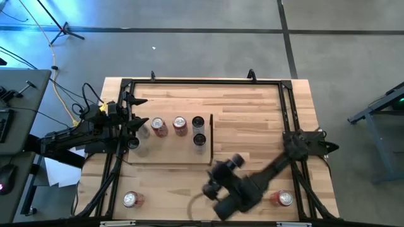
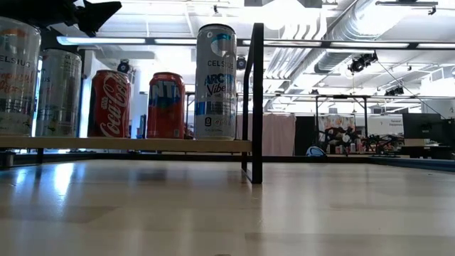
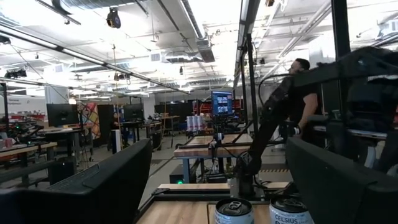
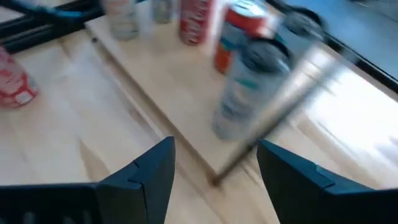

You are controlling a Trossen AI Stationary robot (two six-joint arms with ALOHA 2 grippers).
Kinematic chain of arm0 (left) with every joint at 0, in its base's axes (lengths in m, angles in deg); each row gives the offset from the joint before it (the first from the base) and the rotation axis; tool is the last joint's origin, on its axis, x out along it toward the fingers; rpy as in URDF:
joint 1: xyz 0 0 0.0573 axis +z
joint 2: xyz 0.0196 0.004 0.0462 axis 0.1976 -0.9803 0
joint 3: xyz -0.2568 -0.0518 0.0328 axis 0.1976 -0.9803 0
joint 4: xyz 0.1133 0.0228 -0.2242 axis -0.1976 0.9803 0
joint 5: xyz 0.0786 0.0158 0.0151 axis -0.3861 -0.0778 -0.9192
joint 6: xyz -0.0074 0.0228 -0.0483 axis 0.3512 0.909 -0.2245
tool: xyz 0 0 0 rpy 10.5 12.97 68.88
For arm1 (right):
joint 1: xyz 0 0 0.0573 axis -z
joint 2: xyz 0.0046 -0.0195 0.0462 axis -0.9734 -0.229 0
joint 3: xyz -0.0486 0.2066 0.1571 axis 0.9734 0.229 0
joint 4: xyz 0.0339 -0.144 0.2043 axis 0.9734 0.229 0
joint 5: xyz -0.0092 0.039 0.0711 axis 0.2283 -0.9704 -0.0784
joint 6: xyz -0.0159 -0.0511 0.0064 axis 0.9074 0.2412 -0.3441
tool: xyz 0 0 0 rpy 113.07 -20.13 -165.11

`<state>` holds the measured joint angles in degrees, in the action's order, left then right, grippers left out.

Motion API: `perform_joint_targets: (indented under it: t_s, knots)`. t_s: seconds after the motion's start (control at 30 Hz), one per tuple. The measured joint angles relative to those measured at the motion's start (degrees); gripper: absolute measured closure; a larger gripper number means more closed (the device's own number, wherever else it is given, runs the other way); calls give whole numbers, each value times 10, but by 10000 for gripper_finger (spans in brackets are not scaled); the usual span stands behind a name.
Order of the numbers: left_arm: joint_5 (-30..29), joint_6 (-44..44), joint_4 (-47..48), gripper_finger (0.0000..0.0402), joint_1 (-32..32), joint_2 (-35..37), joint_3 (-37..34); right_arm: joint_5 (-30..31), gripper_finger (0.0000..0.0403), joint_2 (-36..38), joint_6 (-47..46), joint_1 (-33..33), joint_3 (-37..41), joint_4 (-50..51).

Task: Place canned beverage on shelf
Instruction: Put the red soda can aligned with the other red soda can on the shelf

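Observation:
The shelf [image 1: 170,154] lies on the table's left half, with a dark upright strip [image 2: 256,99] along its right edge. Several cans stand on it, among them a Celsius can [image 2: 215,82], a red-and-blue can [image 2: 166,105] and a Coca-Cola can [image 2: 109,104]. Two red-and-white cans stand on the tabletop, one near left [image 1: 131,200] and one near right [image 1: 284,198]. My right gripper [image 1: 218,178] hovers open and empty off the shelf's near right corner, slanting down toward the shelf [image 4: 168,93]. My left gripper [image 1: 136,123] stands open over the shelf's left end, tipped upward above two can tops [image 3: 234,211].
A black metal frame [image 1: 202,81] runs around the tabletop. Bare wood lies right of the shelf's strip [image 1: 252,126] and along the near edge between the two loose cans. A person [image 3: 298,93] stands in the room beyond the table.

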<state>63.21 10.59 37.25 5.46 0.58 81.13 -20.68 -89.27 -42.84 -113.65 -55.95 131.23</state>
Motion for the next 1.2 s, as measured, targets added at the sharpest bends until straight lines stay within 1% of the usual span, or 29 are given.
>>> perform_joint_targets:
  t_s: [0.07, 0.23, 0.3, 0.37, 0.5, 0.57, 0.73, 0.8, 0.87, 1.03, 1.1, 1.2]
  knots:
    - [0, 0, 0, 55, 0, 0, 0, 23, 190, 1, -110, -30, 13, 42]
    - [0, 0, 1, 55, 0, 0, 0, 44, 190, 6, -281, -88, 83, 39]
    - [0, 0, 0, 55, 0, 0, 0, 43, 190, 8, -342, -109, 107, 40]
    - [0, 0, 0, 55, 0, 0, 0, 18, 190, 8, -392, -128, 132, 40]
    - [0, 0, 0, 55, 0, 0, 0, -59, 190, 14, -507, -168, 184, 39]
    - [0, 0, 0, 55, 0, 0, 0, -83, 190, 27, -556, -190, 209, 39]
    - [0, 0, 0, 55, 0, 0, 0, -83, 190, 72, -574, -231, 228, 40]
    - [0, 0, 0, 55, 0, 0, 0, -97, 190, 85, -575, -238, 226, 39]
    - [0, 0, 0, 55, 0, 0, 0, -140, 190, 97, -579, -242, 219, 37]
    - [0, 0, 0, 55, 0, 0, 0, -276, 190, 122, -591, -243, 203, 39]
    - [0, 0, 0, 55, 0, 0, 0, -301, 190, 133, -597, -243, 203, 39]
    - [0, 0, 0, 55, 0, 0, 0, -315, 190, 149, -598, -243, 203, 37]
